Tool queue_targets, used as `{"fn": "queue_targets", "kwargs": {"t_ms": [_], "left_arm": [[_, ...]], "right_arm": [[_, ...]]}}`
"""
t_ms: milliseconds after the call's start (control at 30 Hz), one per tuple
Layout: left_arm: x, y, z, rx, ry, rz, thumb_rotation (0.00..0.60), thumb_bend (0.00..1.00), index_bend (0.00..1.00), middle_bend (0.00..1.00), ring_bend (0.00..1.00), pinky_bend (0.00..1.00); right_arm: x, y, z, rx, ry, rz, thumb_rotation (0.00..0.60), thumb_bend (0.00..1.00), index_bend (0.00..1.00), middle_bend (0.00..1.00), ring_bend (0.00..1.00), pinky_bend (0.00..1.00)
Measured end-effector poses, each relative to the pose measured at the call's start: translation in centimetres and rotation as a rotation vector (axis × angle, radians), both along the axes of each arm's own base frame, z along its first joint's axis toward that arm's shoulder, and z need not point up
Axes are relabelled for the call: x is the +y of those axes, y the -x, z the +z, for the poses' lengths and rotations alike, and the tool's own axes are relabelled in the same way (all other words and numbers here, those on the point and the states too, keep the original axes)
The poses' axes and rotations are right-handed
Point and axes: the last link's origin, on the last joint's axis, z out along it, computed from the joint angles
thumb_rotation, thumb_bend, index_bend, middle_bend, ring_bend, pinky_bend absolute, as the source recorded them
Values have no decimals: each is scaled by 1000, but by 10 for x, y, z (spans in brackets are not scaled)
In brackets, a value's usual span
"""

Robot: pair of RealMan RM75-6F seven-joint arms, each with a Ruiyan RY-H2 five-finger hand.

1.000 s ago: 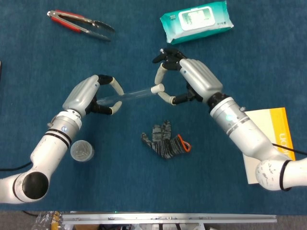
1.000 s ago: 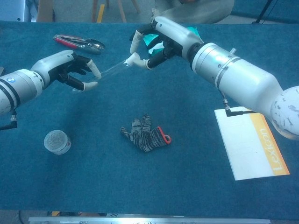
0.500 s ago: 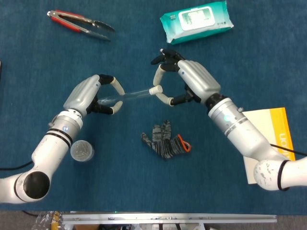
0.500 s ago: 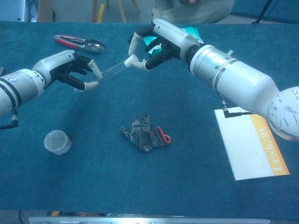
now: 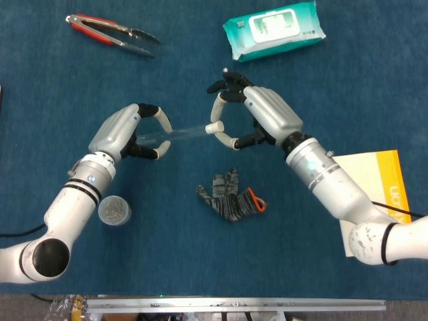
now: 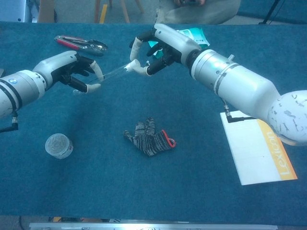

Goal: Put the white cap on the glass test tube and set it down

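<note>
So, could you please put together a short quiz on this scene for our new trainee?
1. True or false: the glass test tube is lying flat on the table.
2. Which robot hand pinches the white cap at the tube's end?
A. the left robot hand
B. the right robot hand
C. neither
3. Fill in: the object lying on the table below the tube, between the two arms, is a grey ____.

Key:
1. False; the left robot hand holds it in the air.
2. B.
3. Glove.
</note>
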Motion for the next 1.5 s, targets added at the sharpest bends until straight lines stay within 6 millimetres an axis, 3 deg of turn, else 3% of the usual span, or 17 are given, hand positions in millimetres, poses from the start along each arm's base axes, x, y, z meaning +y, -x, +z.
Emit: {"fn": "queue_targets", "kwargs": {"t_ms": [600,1100,1500], "left_arm": [[1,4,6,-10,-6,7,600,342,548,322,165,128],[3,13,14,-42,4,33,600,342,549,324,165,127],[5,36,29,-20,-12,36,600,342,549,326,165,127]], "right_arm": [[-1,-2,-4,-6,6,4,600,317,576,254,71,235],[-2,-2,-7,-20,-1,17,600,271,362,241,71,235],[-9,5,16,-11,55,26,600,260,342,236,71,235]]}}
